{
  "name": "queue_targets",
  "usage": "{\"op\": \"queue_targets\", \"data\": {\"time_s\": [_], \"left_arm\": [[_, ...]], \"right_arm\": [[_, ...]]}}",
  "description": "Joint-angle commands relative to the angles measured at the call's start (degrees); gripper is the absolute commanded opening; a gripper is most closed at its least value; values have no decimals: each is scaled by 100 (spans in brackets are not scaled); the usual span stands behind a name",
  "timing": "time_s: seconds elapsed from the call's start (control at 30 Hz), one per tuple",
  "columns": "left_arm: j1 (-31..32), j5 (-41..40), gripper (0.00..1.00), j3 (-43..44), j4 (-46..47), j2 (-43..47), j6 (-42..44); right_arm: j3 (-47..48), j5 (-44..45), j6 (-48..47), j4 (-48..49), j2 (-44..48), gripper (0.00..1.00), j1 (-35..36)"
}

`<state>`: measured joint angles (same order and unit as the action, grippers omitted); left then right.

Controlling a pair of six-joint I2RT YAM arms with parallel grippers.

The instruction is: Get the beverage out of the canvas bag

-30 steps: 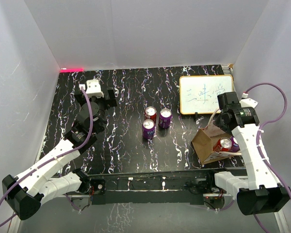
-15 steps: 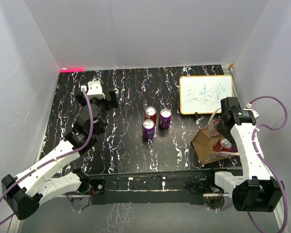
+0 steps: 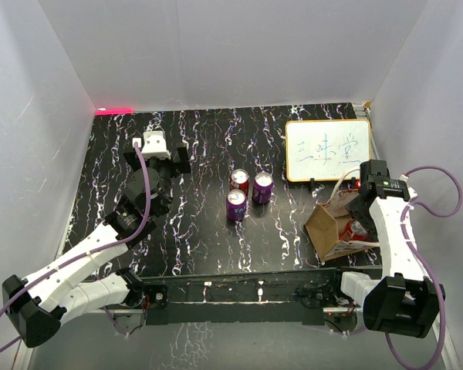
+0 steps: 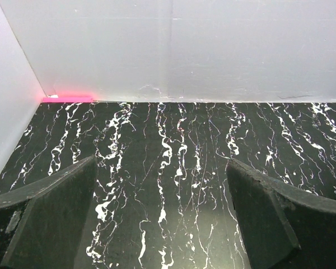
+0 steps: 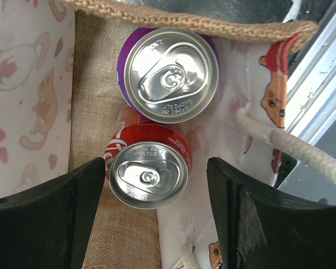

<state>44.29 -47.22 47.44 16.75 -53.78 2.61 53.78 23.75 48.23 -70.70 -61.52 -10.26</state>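
– Three cans (image 3: 247,194) mid-table from above; canvas bag (image 3: 328,227) far right, near white board (image 3: 328,150).
– Left wrist?
– Wide apart, left gripper (image 4: 161,168) – over marbled table (image 4: 173,134).
– Right wrist?
– Parted too, right gripper (image 5: 154,168) – above canvas bag's mouth; red can (image 5: 148,175), purple can (image 5: 171,75) upright inside.

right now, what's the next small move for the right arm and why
Probably lower the right gripper straight down into the bag. Its jaws are open, and the wrist view shows the upright red can between them, next to the purple can. Closing would come after.
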Motion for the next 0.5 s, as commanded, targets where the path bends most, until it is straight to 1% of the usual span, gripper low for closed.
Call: {"op": "queue_targets", "data": {"time_s": [0.0,0.2,0.4,0.47], "left_arm": [[44,-101,97,-53,222,126,67],[44,-103,97,-55,223,140,75],[43,-97,97,-57,214,124,69],[44,-94,97,-54,214,114,65]], "right_arm": [[-87,-436,-239,464,38,77,-35],[-276,-1227,-645,861,201,79,-37],[-355,-1250,-720,1093,234,79,-36],[-374,-1072,-657,1040,164,79,-32]]}}
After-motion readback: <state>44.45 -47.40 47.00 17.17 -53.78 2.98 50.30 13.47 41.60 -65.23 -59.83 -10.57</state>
